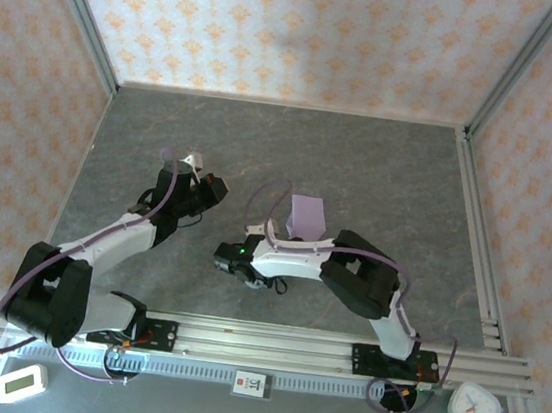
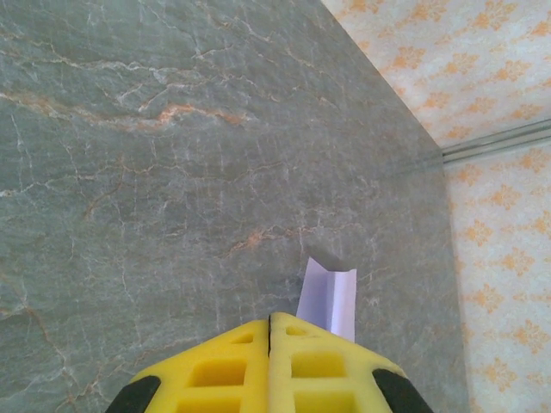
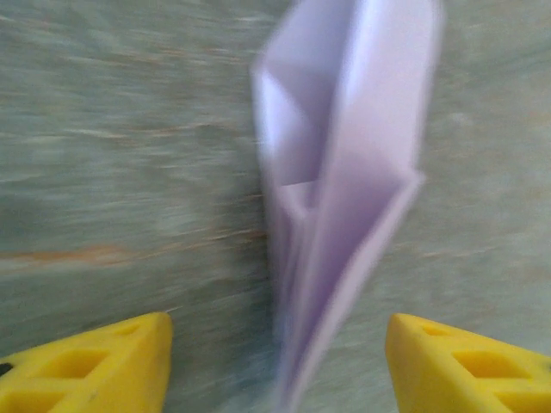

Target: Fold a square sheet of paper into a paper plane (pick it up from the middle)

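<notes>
The right gripper (image 3: 275,374), jaws spread, has the paper plane (image 3: 344,172) between them, its long axis running straight ahead. The left gripper (image 2: 270,331), pressed together, sits farther off.

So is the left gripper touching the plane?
Apart. The top view shows a stretch of bare table between the left gripper and the plane.
</notes>
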### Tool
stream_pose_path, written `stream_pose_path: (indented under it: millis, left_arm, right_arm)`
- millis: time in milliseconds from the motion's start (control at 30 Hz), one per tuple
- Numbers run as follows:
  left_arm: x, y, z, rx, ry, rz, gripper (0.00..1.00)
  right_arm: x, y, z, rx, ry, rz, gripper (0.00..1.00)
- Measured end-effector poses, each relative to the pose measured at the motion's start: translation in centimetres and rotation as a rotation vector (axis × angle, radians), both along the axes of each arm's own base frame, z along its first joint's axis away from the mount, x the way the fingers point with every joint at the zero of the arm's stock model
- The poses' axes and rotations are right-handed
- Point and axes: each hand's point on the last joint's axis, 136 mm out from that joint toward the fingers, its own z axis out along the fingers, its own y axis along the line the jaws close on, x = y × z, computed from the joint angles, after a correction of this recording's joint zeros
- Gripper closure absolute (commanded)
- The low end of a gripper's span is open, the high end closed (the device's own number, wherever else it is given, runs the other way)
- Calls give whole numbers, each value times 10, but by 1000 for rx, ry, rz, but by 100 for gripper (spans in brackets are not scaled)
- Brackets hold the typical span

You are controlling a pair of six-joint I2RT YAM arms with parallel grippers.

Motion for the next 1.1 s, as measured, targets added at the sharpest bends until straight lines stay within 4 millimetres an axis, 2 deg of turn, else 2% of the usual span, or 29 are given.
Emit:
stream_pose_path:
  millis: [67,167,267,333,400,533,633,733,900,1000,1100]
  left_arm:
    - [1,-1,3,0,-8,-9,99]
    - [0,-5,4,-7,-8,-31,99]
    - [-1,-10,-1,-13,7,-54,99]
    - [-4,-18,-4,-12,16,-76,99]
    - [-8,-33,-6,-12,22,-116,99]
    - [-20,-86,-8,-24,30,-244,99]
    - [-28,-133,-9,-53,24,-342,99]
    - [-37,-178,-13,-87,26,-430,99]
    - [-51,-235,-22,-130,37,-540,99]
    - [-52,-253,-29,-145,46,-564,100]
    - [-48,-255,-40,-136,55,-556,100]
  right_arm:
    - [-2,20,14,148,30,11,33]
    - [6,37,61,399,30,11,34]
    - [26,25,107,608,-19,-28,35]
    - [40,3,120,693,-54,-79,36]
    - [50,-26,116,736,-72,-140,37]
    - [56,-90,82,794,-59,-289,38]
    - [55,-126,64,864,-47,-385,39]
    - [58,-151,52,955,-51,-466,41]
    - [56,-179,30,1078,-41,-568,43]
    - [53,-177,24,1135,-15,-576,44]
    - [52,-166,25,1192,13,-544,45]
